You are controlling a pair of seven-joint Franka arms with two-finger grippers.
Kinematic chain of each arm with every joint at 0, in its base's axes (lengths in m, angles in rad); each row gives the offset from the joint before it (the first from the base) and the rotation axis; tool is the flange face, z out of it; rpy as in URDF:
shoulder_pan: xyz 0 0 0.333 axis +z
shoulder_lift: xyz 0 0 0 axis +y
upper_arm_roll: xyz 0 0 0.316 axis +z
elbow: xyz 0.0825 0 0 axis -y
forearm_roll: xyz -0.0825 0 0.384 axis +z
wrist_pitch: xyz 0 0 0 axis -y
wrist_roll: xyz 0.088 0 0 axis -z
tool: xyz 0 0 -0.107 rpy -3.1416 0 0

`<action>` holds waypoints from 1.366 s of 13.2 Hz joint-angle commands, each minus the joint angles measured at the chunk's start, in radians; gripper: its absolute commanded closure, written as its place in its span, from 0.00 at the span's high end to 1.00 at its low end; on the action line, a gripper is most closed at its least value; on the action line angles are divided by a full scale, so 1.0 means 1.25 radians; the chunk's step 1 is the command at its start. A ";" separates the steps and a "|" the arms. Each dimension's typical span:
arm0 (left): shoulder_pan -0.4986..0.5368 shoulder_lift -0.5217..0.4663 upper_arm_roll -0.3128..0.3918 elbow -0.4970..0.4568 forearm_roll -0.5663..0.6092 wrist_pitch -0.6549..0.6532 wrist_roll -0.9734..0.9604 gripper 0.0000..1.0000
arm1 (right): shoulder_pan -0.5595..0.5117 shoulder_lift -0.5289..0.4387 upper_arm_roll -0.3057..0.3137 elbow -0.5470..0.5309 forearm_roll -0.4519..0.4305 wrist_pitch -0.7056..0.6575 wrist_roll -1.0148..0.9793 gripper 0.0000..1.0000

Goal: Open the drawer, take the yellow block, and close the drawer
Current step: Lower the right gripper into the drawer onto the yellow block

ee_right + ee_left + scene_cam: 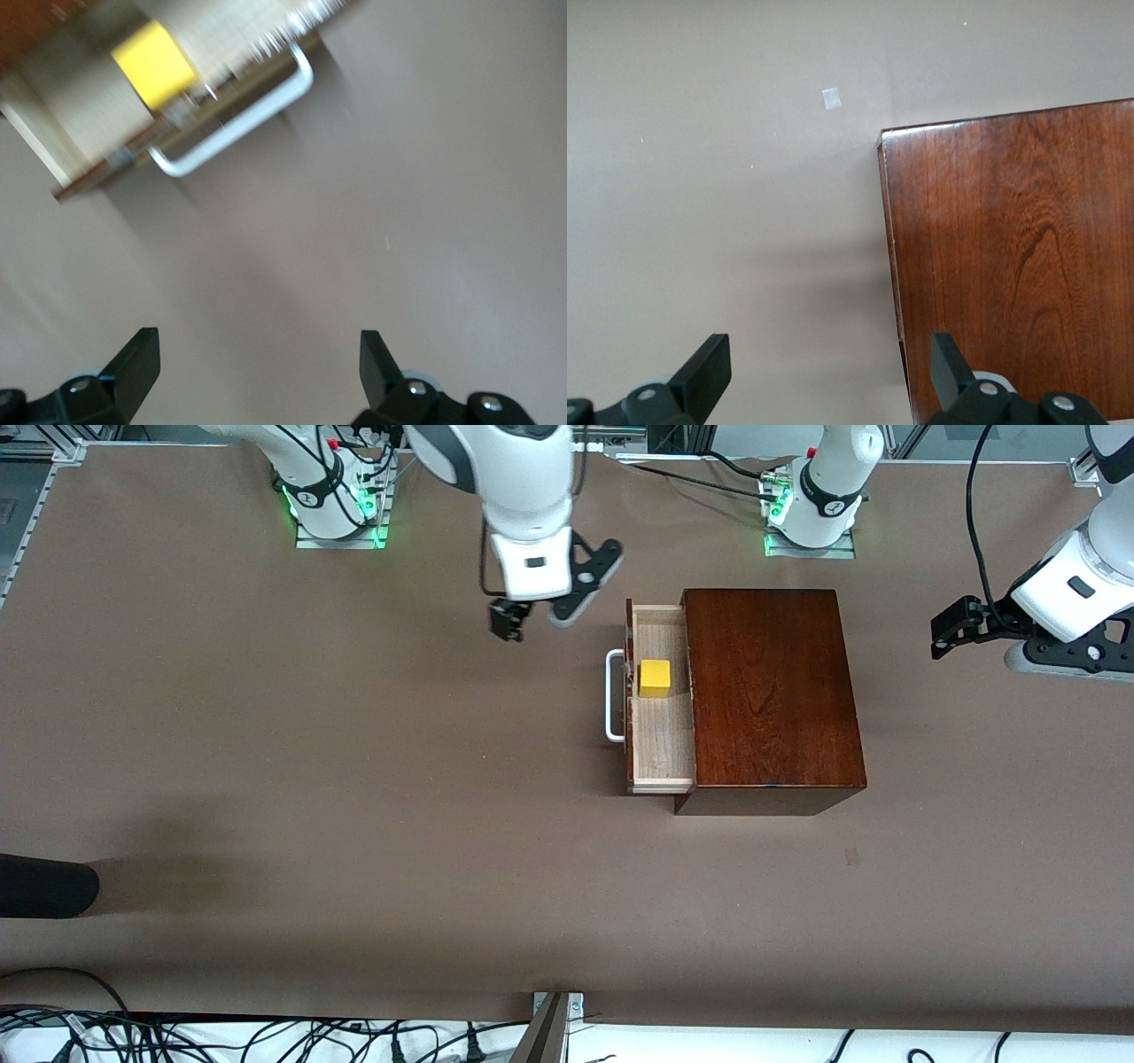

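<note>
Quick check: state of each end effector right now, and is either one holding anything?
Left end effector: open, empty, over the wooden box's edge, waiting.
Right end effector: open, empty, over bare table near the drawer.

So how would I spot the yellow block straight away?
Find the dark mahogany box in the middle of the table. Its pale-wood drawer stands pulled out toward the right arm's end. The yellow block sits in that tray just inside the white handle, the only bright thing there.

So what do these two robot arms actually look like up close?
Both arms are glossy white with dark grey joint bands, on bases glowing green. Black cables trail from them. The right gripper and the left gripper are black, each with two stubby fingers.
</note>
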 commanded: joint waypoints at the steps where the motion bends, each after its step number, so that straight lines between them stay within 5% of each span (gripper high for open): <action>1: 0.057 -0.037 -0.073 -0.021 -0.004 -0.007 0.012 1.00 | 0.057 0.087 -0.014 0.068 -0.008 0.091 -0.066 1.00; 7: -0.032 -0.039 0.021 -0.031 -0.004 -0.003 0.018 1.00 | 0.114 0.252 -0.014 0.200 -0.029 0.172 -0.181 1.00; 18: -0.033 -0.025 0.019 -0.015 -0.004 -0.008 0.014 1.00 | 0.132 0.371 -0.017 0.263 -0.066 0.223 -0.266 1.00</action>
